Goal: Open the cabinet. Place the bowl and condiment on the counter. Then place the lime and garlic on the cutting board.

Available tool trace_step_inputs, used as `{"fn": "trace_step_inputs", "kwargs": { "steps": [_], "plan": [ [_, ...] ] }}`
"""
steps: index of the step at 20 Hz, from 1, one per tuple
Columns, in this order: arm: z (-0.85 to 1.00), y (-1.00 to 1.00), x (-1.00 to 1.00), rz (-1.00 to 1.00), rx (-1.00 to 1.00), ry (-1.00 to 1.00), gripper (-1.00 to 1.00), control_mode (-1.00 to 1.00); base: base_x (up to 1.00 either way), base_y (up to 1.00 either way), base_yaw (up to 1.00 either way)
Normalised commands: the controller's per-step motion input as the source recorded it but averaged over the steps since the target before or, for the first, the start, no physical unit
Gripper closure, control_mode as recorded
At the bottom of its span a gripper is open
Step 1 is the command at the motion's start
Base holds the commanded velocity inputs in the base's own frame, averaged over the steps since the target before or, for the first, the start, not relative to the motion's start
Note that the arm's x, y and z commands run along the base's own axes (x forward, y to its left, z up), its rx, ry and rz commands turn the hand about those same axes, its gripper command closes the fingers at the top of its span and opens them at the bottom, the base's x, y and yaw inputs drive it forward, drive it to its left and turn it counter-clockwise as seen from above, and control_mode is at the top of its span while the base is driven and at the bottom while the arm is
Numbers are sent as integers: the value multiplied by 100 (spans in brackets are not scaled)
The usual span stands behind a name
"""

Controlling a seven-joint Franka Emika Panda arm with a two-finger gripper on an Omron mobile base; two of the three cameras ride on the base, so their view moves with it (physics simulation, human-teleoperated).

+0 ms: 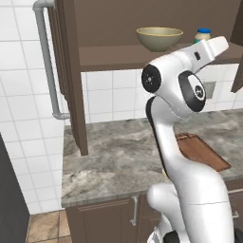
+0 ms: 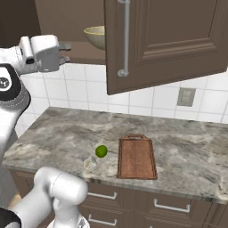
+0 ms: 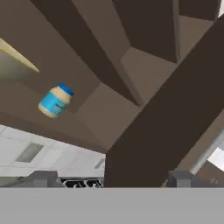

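The bowl [image 1: 159,38] and the condiment [image 1: 202,35] sit side by side on the shelf of the open cabinet [image 2: 164,42], and the gripper [image 2: 65,52], its jaws wide apart and holding nothing, is up near the shelf edge. The arm could bump the open door or knock the little jar over, because it is tucked close beside the big bowl. The lime [image 2: 101,151] and garlic [image 2: 90,163] wait near the worktop's front edge, left of the cutting board [image 2: 136,157], and I cannot read any words on the jar.

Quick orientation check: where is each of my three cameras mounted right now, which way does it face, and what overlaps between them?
Left base view: behind the arm's left, facing the open cabinet, bowl, condiment; arm rises lower right.
Right base view: behind its right, over counter, lime, garlic, cutting board; gripper upper left.
Hand view: tilted toward the shelf; fingertips at bottom.
Shared: bowl, cabinet, board, counter in both base views.
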Motion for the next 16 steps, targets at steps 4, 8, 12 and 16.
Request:
{"fn": "trace_step_inputs", "kwargs": {
  "steps": [4,8,12,16],
  "plan": [
    [-10,-40,100,-34,-7,41,-100,-100,0,0,0],
    [0,-97,63,-19,4,29,-100,-100,0,0,0],
    [0,-100,-4,-7,17,11,-100,-100,0,0,0],
    [0,-100,-66,0,26,0,-100,-100,0,0,0]
  ]
}}
